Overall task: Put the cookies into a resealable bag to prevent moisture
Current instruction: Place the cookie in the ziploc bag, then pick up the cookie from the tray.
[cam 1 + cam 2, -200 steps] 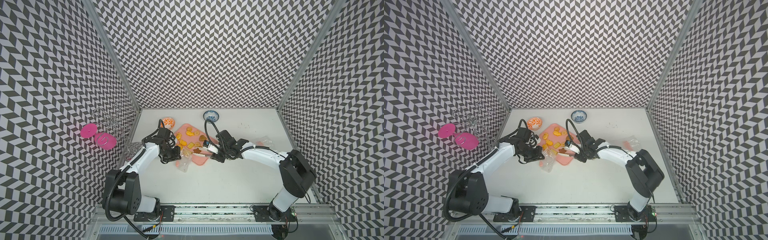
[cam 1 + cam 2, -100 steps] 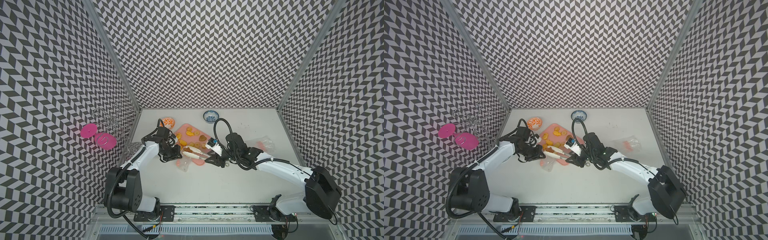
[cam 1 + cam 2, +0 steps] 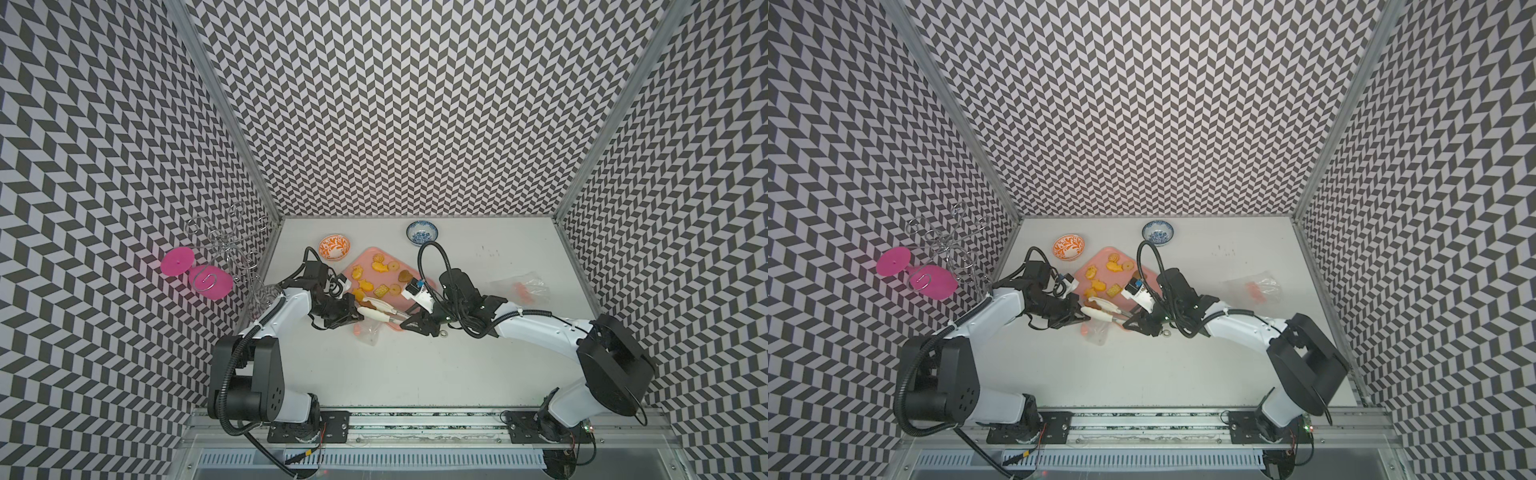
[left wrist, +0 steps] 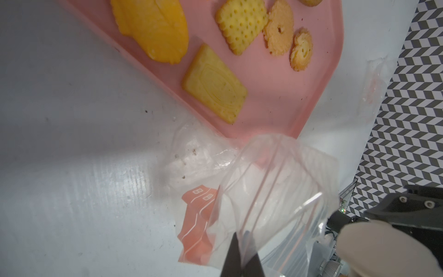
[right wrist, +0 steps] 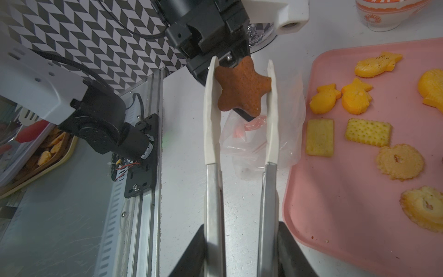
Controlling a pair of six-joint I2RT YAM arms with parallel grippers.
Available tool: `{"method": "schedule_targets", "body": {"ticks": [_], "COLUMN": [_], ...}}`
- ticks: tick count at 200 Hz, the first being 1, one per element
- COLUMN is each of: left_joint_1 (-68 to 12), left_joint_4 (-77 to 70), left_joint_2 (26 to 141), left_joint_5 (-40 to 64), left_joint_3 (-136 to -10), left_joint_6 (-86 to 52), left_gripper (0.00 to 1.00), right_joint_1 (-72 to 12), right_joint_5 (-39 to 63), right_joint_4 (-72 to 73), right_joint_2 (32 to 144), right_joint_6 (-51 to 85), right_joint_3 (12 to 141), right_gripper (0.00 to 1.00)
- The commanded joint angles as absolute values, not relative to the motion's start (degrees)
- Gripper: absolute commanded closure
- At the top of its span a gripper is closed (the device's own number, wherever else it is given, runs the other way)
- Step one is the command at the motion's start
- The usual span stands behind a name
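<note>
I have the left claw (image 4: 242, 260) pinched tight with no gap between its jaws. It grips the rim of the clear resealable plastic bag (image 4: 271, 191). The rim is lifted, while the rest of the bag, printed with an orange pattern, lies on the white desk (image 3: 415, 374) against the near corner of the pink plastic tray (image 4: 275, 100).

The right claw (image 5: 242, 254) is at a narrow setting, its jaws pressing the two handles of the metal tongs with white tips (image 5: 213, 191). The tongs' tips clamp a brown star-shaped cookie (image 5: 242, 88) by its points and hold it clear of the desk. In the right wrist view the star sits just in front of the left claw, and the bag shows beneath the tongs. I cannot tell from any view whether the star is over the bag's mouth.

The yellow-orange cookies (image 5: 368, 132), in fish, rectangular, ring and swirl shapes, lie flat on the tray, some of them touching one another. In both top views the two claws face each other at the tray's near edge, close together.
</note>
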State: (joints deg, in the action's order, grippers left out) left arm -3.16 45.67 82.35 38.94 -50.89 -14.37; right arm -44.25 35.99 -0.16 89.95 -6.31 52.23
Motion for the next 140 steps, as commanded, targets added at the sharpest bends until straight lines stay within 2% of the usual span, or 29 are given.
{"method": "schedule_targets", "body": {"ticks": [1,59,113,140], "left_joint_1": [-2.40,-2.11,-2.11,-1.98], "left_joint_4": [44.33,44.72,45.55,47.20], "left_joint_2": [80.77,80.86,80.25,79.14], "left_joint_5": [40.70,41.13,39.70,35.13], "left_joint_3": [-50.43,-50.89,-51.50,-52.82], "left_joint_6": [-13.45,-13.64,-13.72,-13.80], "left_gripper": [1.00,1.00,1.00,1.00], "right_joint_1": [-44.65,-44.56,-42.41,-37.42], "right_joint_5": [36.58,35.06,32.72,29.16], "right_joint_4": [3.45,1.60,-0.56,-3.45], "right_joint_2": [90.01,88.85,85.31,82.11], "right_joint_6": [-7.12,-8.02,-8.55,-9.27], "right_joint_3": [53.52,54.93,55.45,54.11], "right_gripper": [0.57,0.46,0.47,0.47]}}
